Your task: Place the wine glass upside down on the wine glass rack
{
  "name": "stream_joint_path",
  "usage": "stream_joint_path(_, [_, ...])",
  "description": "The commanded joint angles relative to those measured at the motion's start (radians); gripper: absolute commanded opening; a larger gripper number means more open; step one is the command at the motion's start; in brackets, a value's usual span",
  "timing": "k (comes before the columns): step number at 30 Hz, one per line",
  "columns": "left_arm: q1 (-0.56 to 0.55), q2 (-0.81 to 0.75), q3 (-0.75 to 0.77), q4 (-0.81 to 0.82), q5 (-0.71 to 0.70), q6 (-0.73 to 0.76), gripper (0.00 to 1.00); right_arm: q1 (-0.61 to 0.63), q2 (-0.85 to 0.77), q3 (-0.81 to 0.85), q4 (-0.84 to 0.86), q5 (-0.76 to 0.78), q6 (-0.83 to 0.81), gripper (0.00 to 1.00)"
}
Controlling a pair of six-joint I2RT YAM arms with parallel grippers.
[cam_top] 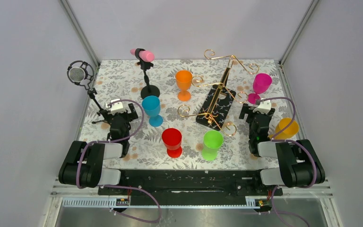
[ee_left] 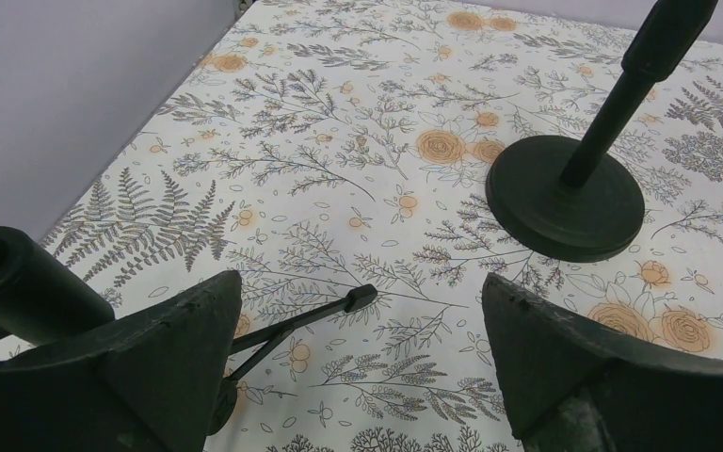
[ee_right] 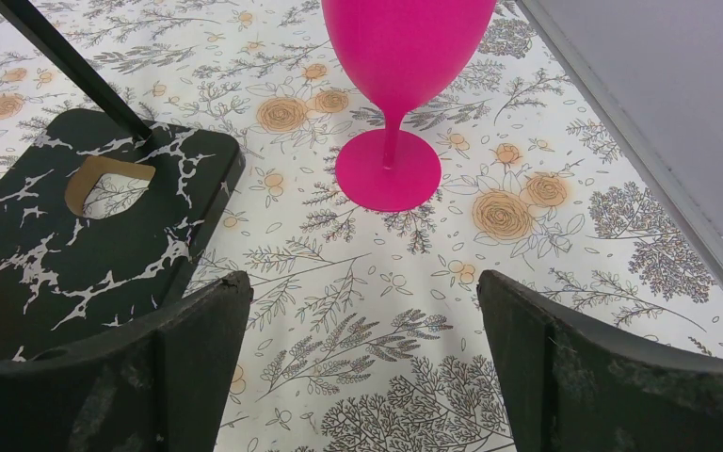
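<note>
Floral cloth is covering the counter [cam_top: 123,78] between grey walls. At the left, the left pincer [ee_left: 358,280] is hovering over bare cloth, spread wide and gripping nothing, with a black stand base [ee_left: 565,198] lying just ahead. A blue glass [cam_top: 152,109], red glass [cam_top: 172,141], orange glass [cam_top: 184,84] and green glass [cam_top: 212,144] are standing upright across the middle. Right of centre, the wine glass rack [cam_top: 216,101] is sitting on its black speckled base, with the magenta glass [ee_right: 391,113] standing upright just beside it. The right pincer [ee_right: 362,278] is gaping wide and empty, facing that glass's foot.

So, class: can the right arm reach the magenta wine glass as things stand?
Probably yes: the right gripper is open, the magenta wine glass stands upright just ahead, only bare cloth between them.
</note>
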Motion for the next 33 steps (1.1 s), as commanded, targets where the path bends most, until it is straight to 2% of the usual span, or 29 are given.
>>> stream_joint_path(1, [0.006,0.0,0.022,0.038,0.019,-0.009,0.99,0.005,0.0,0.024,0.036,0.02,0.002,0.98])
stream_joint_path(17, [0.006,0.0,0.018,0.042,0.018,-0.009,0.99,0.004,-0.001,0.025,0.032,0.021,0.002,0.98])
stream_joint_path(21, [-0.001,-0.051,-0.014,0.069,0.072,0.029,0.99,0.005,-0.001,0.026,0.033,0.021,0.002,0.98])
stream_joint_path(28, [-0.041,-0.24,0.047,-0.195,0.01,0.048,0.99,0.005,-0.002,0.027,0.032,0.021,0.002,0.98])
stream_joint_path(33, [-0.074,-0.313,0.079,-0.281,-0.012,0.016,0.99,0.005,-0.001,0.027,0.031,0.021,0.002,0.98])
